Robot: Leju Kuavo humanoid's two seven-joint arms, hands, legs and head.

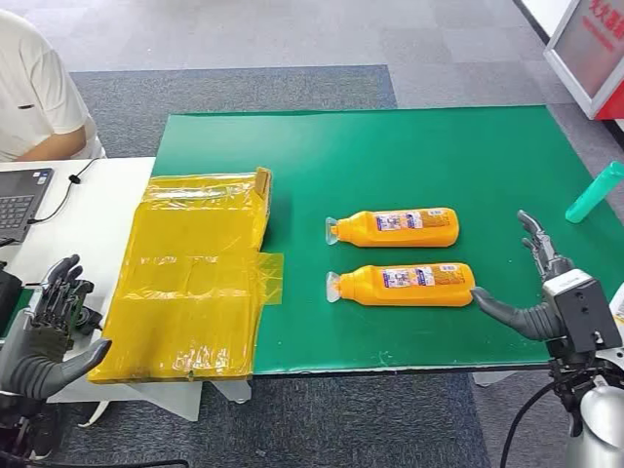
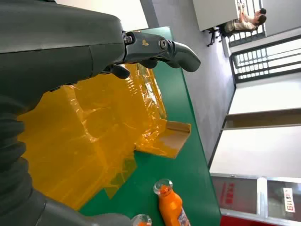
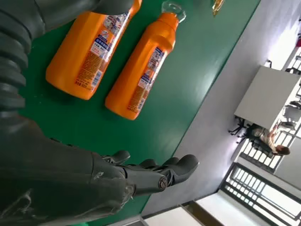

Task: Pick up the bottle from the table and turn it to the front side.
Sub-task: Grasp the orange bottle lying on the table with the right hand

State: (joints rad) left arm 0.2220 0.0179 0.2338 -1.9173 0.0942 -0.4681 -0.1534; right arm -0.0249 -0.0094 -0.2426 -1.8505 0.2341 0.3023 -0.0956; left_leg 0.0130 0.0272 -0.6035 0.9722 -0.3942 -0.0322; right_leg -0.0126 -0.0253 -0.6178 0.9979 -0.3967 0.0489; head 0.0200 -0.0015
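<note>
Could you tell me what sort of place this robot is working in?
Probably an office or lab test area: a green mat with two orange bottles, a person at a laptop, grey carpet floor.

A yellow plastic-wrapped flat package (image 1: 193, 278) is lying at nine o'clock, straddling the green mat (image 1: 442, 166) and the white desk (image 1: 96, 210). A teal cylinder (image 1: 595, 192) is resting at three o'clock. A laptop (image 1: 20, 200) and a seated person (image 1: 37, 93) are occupying ten o'clock.
</note>
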